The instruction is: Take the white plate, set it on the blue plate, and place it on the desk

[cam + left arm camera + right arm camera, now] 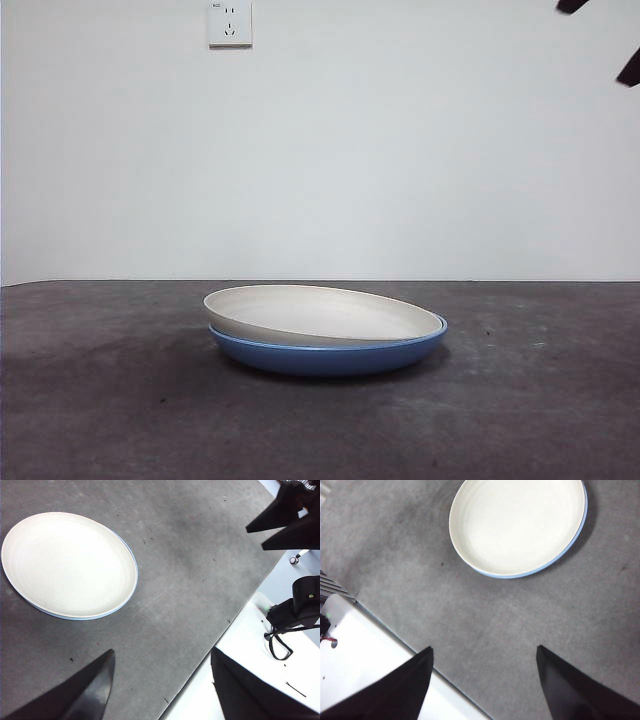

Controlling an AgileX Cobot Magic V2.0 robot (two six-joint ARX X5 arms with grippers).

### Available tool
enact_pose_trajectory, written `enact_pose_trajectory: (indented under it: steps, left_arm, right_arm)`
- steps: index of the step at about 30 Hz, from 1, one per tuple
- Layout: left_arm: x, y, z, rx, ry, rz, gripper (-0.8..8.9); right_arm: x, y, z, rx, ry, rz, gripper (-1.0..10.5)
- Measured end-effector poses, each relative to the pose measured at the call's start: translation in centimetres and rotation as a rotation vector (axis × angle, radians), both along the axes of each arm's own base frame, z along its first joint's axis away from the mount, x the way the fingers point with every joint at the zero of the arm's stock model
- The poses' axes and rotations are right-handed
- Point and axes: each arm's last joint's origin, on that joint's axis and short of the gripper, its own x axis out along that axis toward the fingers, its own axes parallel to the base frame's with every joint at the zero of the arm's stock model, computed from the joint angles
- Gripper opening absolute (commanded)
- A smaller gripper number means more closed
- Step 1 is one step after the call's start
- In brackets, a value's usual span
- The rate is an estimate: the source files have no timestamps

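Left gripper (160, 680): hanging high above the desk (100, 400), jaws spread wide, holding nothing, well apart from the plates. Right gripper (485, 680): likewise hovering up and away, jaws parted and empty; showing in the left wrist view only as dark tips at a corner.

Sitting mid-desk: the white plate (320, 312), resting inside the blue plate (330, 355), tilting a little, its left rim riding higher than its right, so not seating flush. Peeking out as a thin blue crescent along one side of the white rim in both wrist views.

Judging from this: stacking looking done. Risking trouble in the tilt, though; the white plate possibly rocking or sliding off centre if nudged, or the blue plate getting dragged along should a jaw catch both rims while lifting.
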Motion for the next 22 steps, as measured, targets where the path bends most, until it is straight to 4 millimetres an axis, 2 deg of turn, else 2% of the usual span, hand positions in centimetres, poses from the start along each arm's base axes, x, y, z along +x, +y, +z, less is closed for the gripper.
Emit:
enact_pose_trajectory:
  steps: [13, 14, 17, 18, 22]
  left_arm:
    - [0.0, 0.0, 0.0, 0.0, 0.0, 0.0, 2.96]
    - [0.0, 0.0, 0.0, 0.0, 0.0, 0.0, 2.65]
    - [0.0, 0.0, 0.0, 0.0, 0.0, 0.0, 0.68]
    - [0.0, 0.0, 0.0, 0.0, 0.0, 0.0, 0.0]
    - [0.0, 0.0, 0.0, 0.0, 0.0, 0.0, 0.1]
  right_arm:
    - [-0.45, -0.19, 0.25, 0.006, -0.021, 0.003, 3.1]
    - [-0.45, -0.19, 0.25, 0.006, -0.021, 0.003, 2.7]
    - [-0.45, -0.19, 0.25, 0.004, -0.025, 0.007, 0.3]
    - [-0.45, -0.19, 0.25, 0.001, -0.03, 0.012, 0.1]
    - [-0.45, -0.19, 0.26, -0.007, -0.044, 0.026, 0.1]
